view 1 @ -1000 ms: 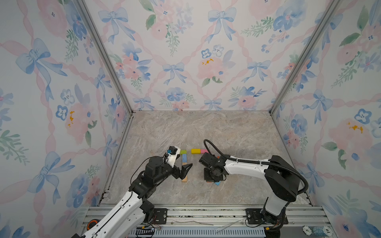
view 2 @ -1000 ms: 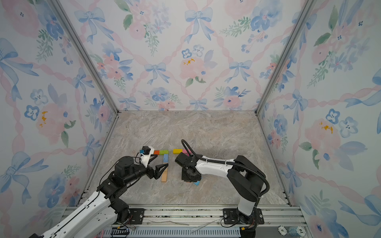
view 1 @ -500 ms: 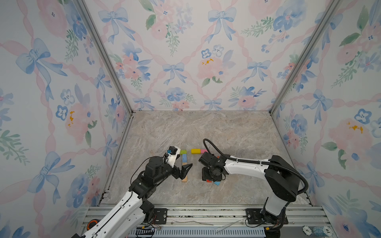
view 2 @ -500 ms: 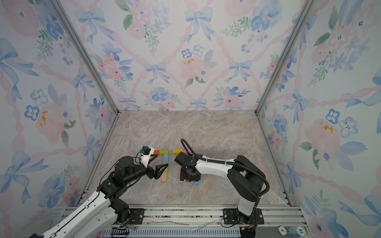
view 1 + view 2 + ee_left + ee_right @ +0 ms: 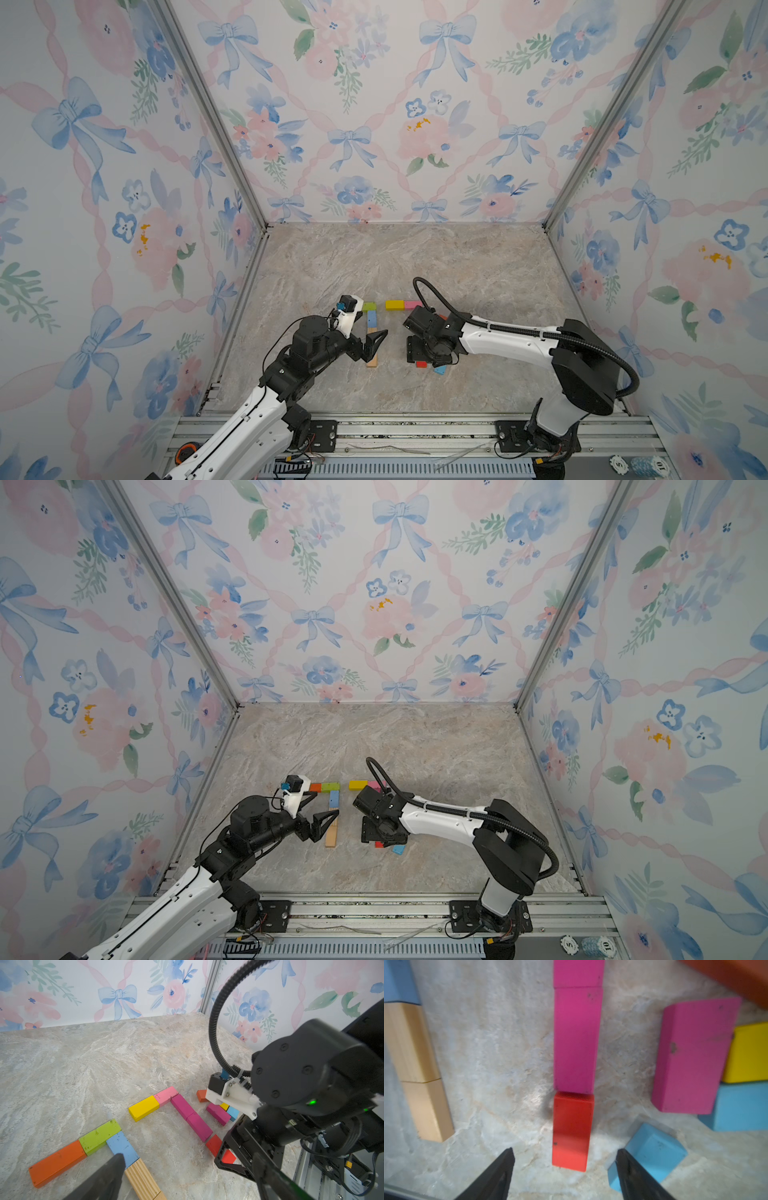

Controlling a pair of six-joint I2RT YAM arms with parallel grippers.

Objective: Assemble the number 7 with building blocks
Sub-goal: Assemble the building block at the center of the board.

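Now the right gripper (image 5: 564, 1151) has its jaws well apart, one on each side of the red block (image 5: 572, 1128), and touches nothing. The red block lies flat against the 6 o'clock end of the magenta blocks (image 5: 576, 1039). At 9 o'clock from there, the left gripper (image 5: 321, 809) hangs over the wooden blocks (image 5: 331, 837), wide open and empty.

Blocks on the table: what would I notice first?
Two bright block sevens lie side by side on the table: one starts with an orange block, the other with a yellow block. The right gripper hangs open over the red block at the second seven's foot.
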